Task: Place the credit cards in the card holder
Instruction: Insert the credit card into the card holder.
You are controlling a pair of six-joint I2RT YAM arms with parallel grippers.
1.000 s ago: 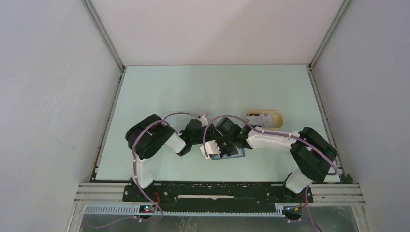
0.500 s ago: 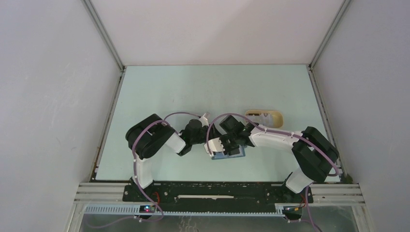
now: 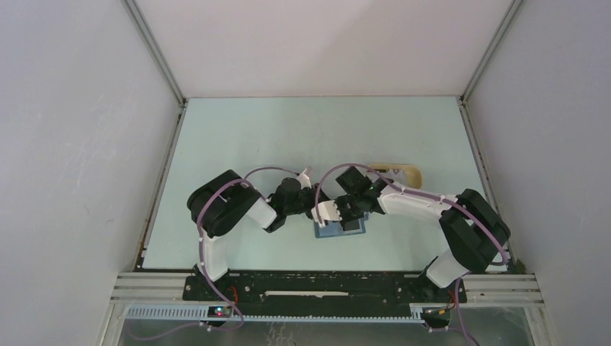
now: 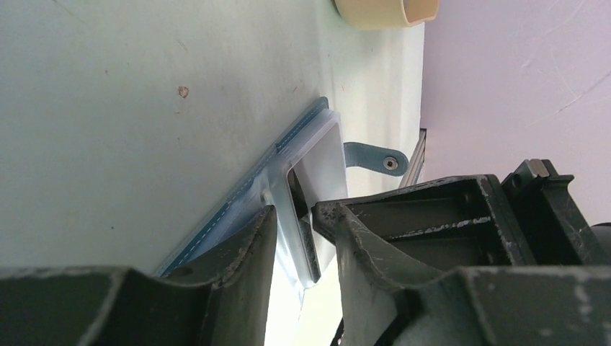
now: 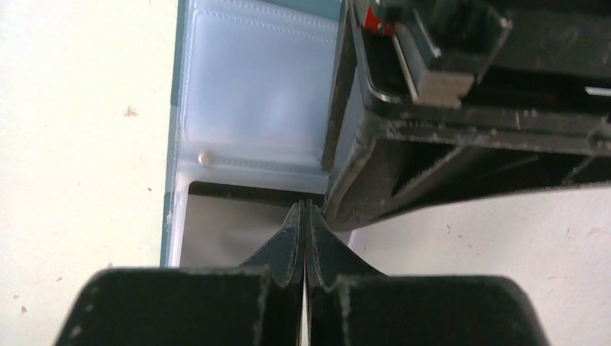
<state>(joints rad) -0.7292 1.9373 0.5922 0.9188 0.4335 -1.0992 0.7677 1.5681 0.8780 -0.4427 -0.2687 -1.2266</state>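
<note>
The teal-blue card holder (image 3: pixel 340 230) lies open on the table between both arms. My left gripper (image 4: pixel 304 223) is at its far edge, jaws apart on either side of the clear pocket's rim and the dark edge of a credit card (image 4: pixel 318 155) standing in that pocket. In the right wrist view the same grey credit card (image 5: pixel 223 231) sits under the lighter pockets of the card holder (image 5: pixel 252 94). My right gripper (image 5: pixel 303 207) is shut with nothing in it, its tips at the card's top edge, right beside the left gripper's finger (image 5: pixel 360 187).
A beige oval tray (image 3: pixel 412 173) stands behind the right arm, partly hidden by it, and shows as the tray (image 4: pixel 382 11) at the top of the left wrist view. The holder's snap strap (image 4: pixel 375 160) sticks out to the side. Grey walls enclose the table.
My left jaws have spread wider around the pocket rim. The right wrist has shifted right and slightly back over the holder, jaws staying shut.
</note>
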